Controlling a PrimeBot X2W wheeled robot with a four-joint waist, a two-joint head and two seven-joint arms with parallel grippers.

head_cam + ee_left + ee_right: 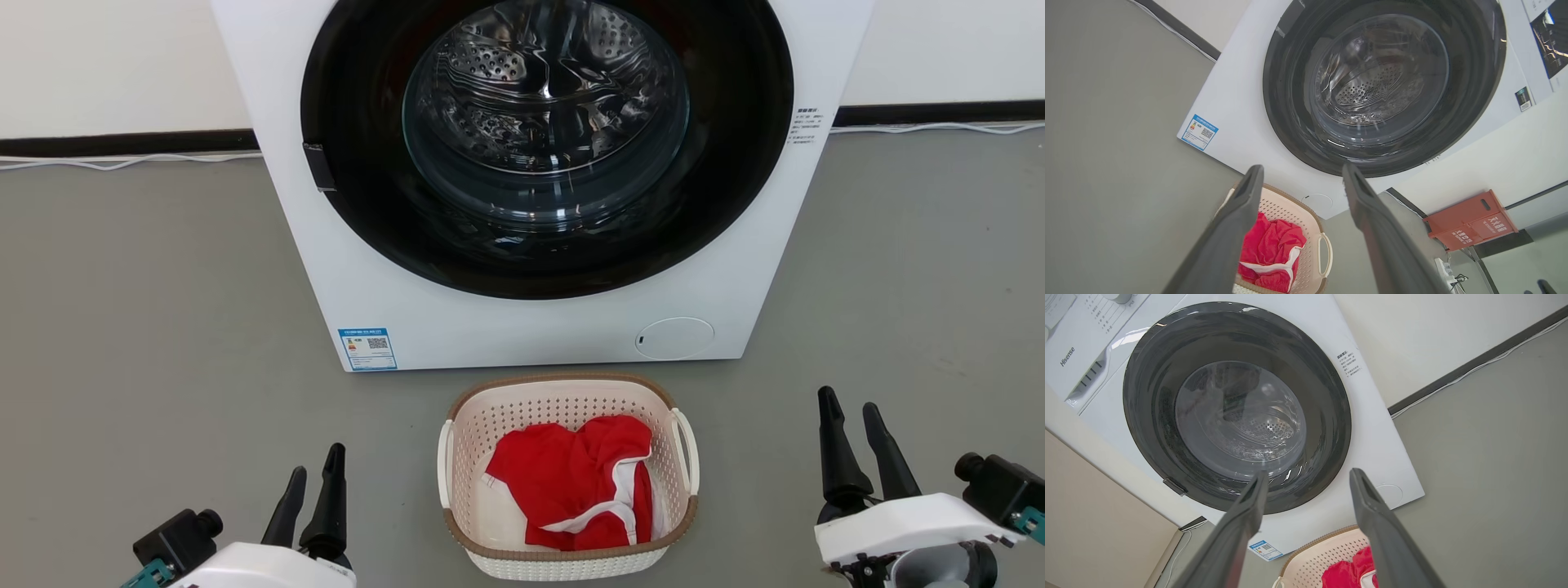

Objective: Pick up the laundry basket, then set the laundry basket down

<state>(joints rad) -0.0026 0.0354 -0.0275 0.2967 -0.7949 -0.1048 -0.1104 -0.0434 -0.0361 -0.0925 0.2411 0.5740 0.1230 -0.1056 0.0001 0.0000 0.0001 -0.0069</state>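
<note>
The laundry basket (465, 429) sits on the grey floor just in front of the washing machine, cream-white and perforated with a brown rim and white loop handles, a red garment (575, 478) inside. It also appears in the left wrist view as the laundry basket (1306, 222) and in the right wrist view as the laundry basket (1323, 551). My left gripper (314, 478) hangs open to the basket's left, well apart from it. On the basket's right my right gripper (853, 412) is open too, nothing between its fingers. In the wrist views the left gripper (1300, 173) and right gripper (1308, 477) show spread fingers.
A white front-loading washing machine (343, 269) with a dark round door (547, 147) stands close behind the basket. A white cable (122, 162) runs along the wall's black skirting. An orange-red box (1470, 220) stands beside the machine near a power strip (1445, 271). Bare grey floor lies on both sides.
</note>
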